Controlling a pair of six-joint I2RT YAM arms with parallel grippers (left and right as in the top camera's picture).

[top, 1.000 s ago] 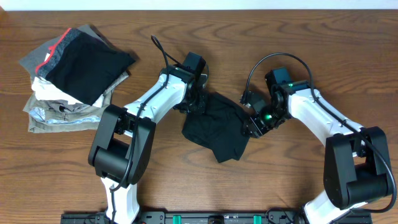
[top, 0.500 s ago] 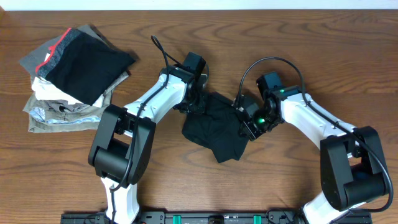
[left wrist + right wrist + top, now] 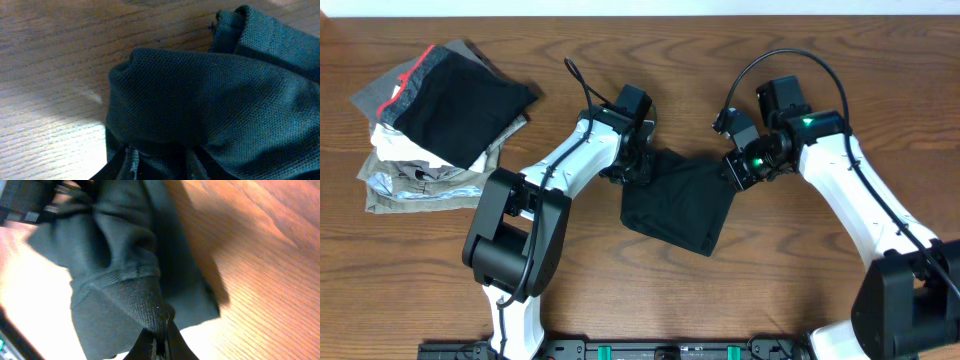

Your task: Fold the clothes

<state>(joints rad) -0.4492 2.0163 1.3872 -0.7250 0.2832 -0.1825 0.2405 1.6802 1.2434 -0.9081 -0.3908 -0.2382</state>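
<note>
The black T-shirt (image 3: 682,205) lies crumpled at the table's middle, stretched between both grippers. No logo shows. My left gripper (image 3: 638,162) is part open at the shirt's upper left corner; in the left wrist view the fabric (image 3: 210,95) bunches over the jaws (image 3: 160,162). My right gripper (image 3: 736,170) is shut on the upper right edge; in the right wrist view its fingertips (image 3: 161,335) pinch a hemmed fold of the shirt (image 3: 120,270) above the table.
A stack of folded garments (image 3: 435,120), grey, white and red-trimmed with a black piece on top, sits at the far left. Bare wooden table (image 3: 800,270) lies to the front and right.
My right gripper has moved up and back with the shirt edge, pulling the crumpled shirt wider into a flatter shape. The left gripper has stayed in place.
</note>
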